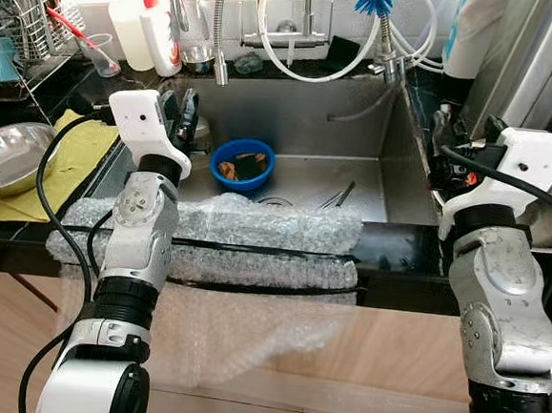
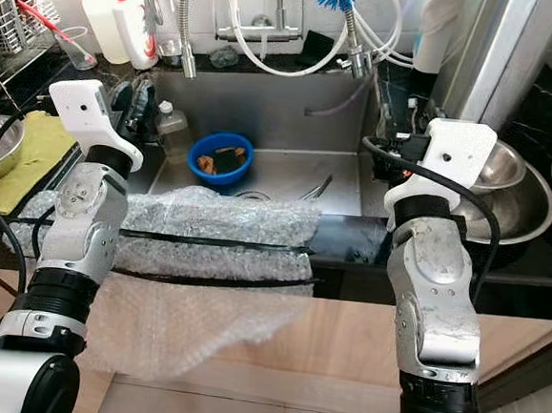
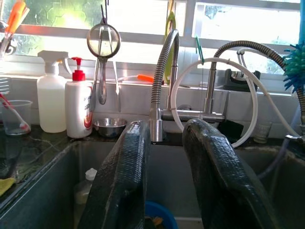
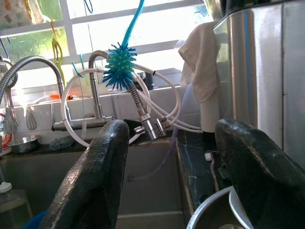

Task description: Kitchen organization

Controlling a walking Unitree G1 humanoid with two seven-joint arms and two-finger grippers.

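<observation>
A steel sink (image 1: pixel 359 127) holds a blue bowl (image 1: pixel 242 163) with dark and orange scraps in it. A couple of metal utensils (image 1: pixel 337 194) lie near the drain. My left gripper (image 3: pixel 164 129) is open and empty. It hovers over the sink's left edge (image 1: pixel 183 113), just left of the bowl. My right gripper (image 4: pixel 174 129) is open wide and empty. It sits above the sink's right rim (image 1: pixel 447 124), pointing toward the window. A small plastic bottle (image 2: pixel 172 127) stands in the sink's left corner beside the left fingers.
Bubble wrap (image 1: pixel 255 226) drapes over the counter's front edge. At the left are a steel bowl (image 1: pixel 7 155), a yellow cloth (image 1: pixel 64 166), a dish rack (image 1: pixel 23 14) and two bottles (image 1: pixel 147 24). Steel bowls (image 2: pixel 511 192) stand at the right. Faucet hoses (image 1: pixel 220 30) hang behind the sink.
</observation>
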